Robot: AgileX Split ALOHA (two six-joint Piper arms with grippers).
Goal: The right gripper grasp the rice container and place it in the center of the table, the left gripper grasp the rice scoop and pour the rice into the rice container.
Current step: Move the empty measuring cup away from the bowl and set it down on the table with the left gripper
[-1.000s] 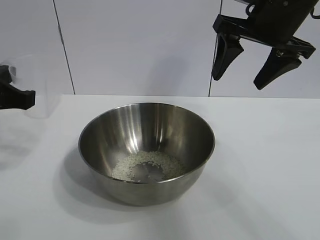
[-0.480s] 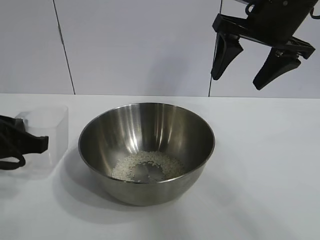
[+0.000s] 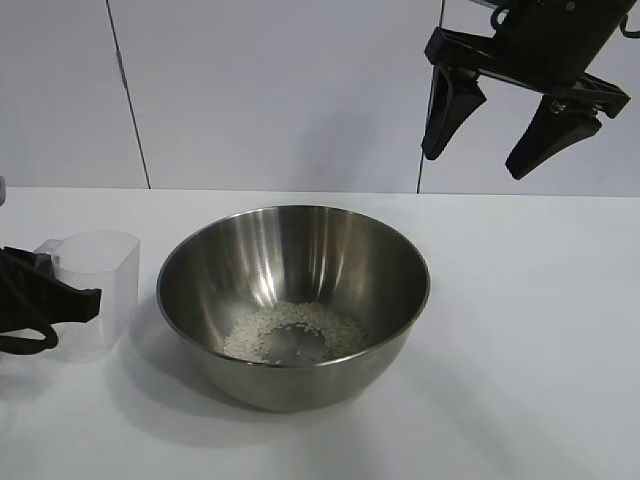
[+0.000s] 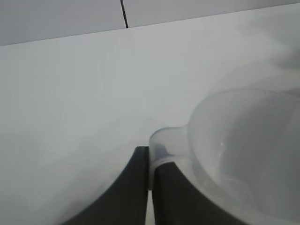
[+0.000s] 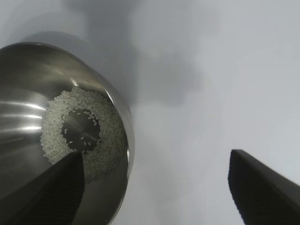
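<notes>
Rice scoop (image 3: 97, 285) now lowered upright onto table (image 3: 520, 330), empty, pinched by left gripper (image 3: 88, 302) just beside rice container (image 3: 293, 300); rice (image 3: 293, 330) already inside; right gripper (image 3: 490, 125) spread above; pouring judged done.

The left gripper (image 3: 75, 300) is cut off by the exterior view's left edge, so only 2 fingers and a cable loop are seen. The rice scoop (image 4: 243, 150) is cropped in the left wrist view. The right gripper (image 3: 497, 125) is truncated above.
</notes>
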